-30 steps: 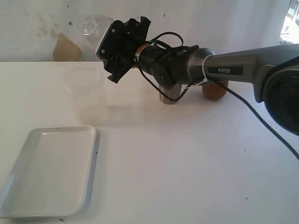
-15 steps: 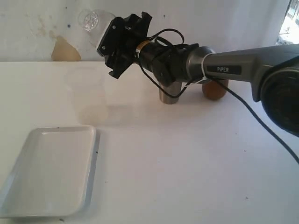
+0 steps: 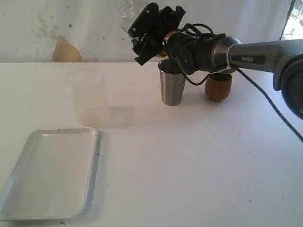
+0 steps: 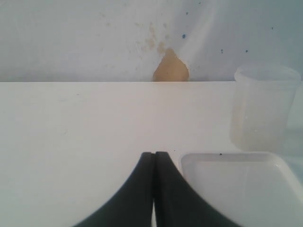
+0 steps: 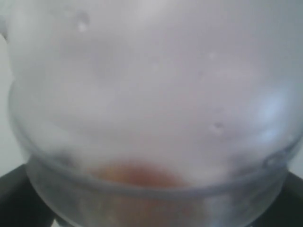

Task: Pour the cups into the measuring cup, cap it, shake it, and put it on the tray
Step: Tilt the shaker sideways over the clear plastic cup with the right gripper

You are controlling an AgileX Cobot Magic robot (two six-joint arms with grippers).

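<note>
Up and right of the measuring cup (image 3: 88,97), which stands on the bench (image 3: 199,156) by the tray (image 3: 47,175), the right gripper (image 3: 136,21) holds a clear cup (image 3: 124,7). The left gripper (image 4: 154,158) has its fingers pressed together. Pouring seems in hand.

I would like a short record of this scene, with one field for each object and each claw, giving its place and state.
right claw: raised in the air, spread wide around a clear cup
left claw: shut, holding nothing, raised beside the tray
measuring cup: upright on the table, uncapped
steel tumbler: upright, next to the wooden cup
wooden cup: upright
tray: nothing on it
</note>
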